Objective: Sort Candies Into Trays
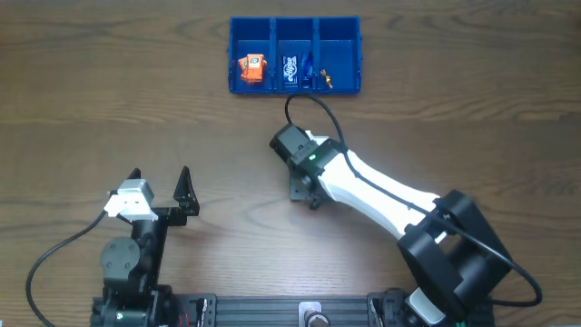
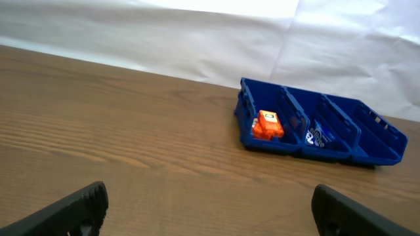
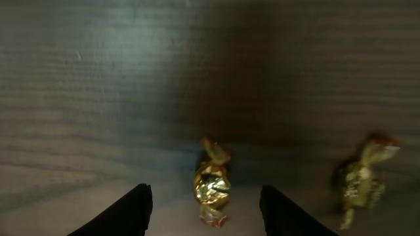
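A blue three-compartment tray (image 1: 295, 21) stands at the far middle of the table. An orange candy (image 1: 253, 68) lies in its left compartment, a blue candy (image 1: 291, 69) in the middle one, and a small gold candy (image 1: 325, 81) sits near the divider to the right one. My right gripper (image 1: 304, 193) points down at the table centre. In the right wrist view it (image 3: 207, 213) is open, with a gold-wrapped candy (image 3: 211, 183) on the wood between its fingers. A second gold candy (image 3: 361, 180) lies beside it. My left gripper (image 1: 159, 177) stands open and empty at the near left.
From the left wrist view the tray (image 2: 275, 145) sits far ahead with the orange candy (image 2: 269, 124) and blue candy (image 2: 318, 136) inside, bare wood between it and the left gripper (image 2: 210, 213). White sheeting lines the table's far edge.
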You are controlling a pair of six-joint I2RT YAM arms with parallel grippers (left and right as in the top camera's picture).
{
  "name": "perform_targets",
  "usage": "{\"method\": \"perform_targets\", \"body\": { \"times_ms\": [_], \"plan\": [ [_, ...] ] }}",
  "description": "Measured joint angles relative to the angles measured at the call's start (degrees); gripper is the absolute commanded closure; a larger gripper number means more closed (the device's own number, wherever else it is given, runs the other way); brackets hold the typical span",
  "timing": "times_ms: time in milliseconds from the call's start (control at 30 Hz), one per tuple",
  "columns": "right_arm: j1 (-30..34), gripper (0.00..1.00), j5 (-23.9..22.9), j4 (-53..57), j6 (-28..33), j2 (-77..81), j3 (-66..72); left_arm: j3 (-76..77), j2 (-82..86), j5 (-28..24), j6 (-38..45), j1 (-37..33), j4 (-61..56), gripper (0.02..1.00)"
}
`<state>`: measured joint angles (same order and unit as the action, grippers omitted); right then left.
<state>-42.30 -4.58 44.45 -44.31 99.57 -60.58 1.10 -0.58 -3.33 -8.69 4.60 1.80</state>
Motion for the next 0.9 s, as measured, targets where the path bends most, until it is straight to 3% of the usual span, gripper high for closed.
{"method": "perform_targets", "body": {
  "times_ms": [333, 467, 700, 900],
  "plan": [
    [-0.2, 0.463, 0.5, -5.2, -1.4, 0.0, 4.8, 0.0, 0.0, 0.0, 0.0, 0.0, 0.0, 0.02],
    [0.2, 0.566, 0.4, -6.0, -1.6, 1.4, 4.8, 0.0, 0.0, 0.0, 0.0, 0.0, 0.0, 0.02],
    [0.2, 0.842, 0.3, -7.3, -1.9, 1.5, 4.8, 0.0, 0.0, 0.0, 0.0, 0.0, 0.0, 0.02],
    [0.2, 0.864, -0.2, -7.7, -1.7, 1.3, 4.8, 0.0, 0.0, 0.0, 0.0, 0.0, 0.0, 0.023]
  ]
}}
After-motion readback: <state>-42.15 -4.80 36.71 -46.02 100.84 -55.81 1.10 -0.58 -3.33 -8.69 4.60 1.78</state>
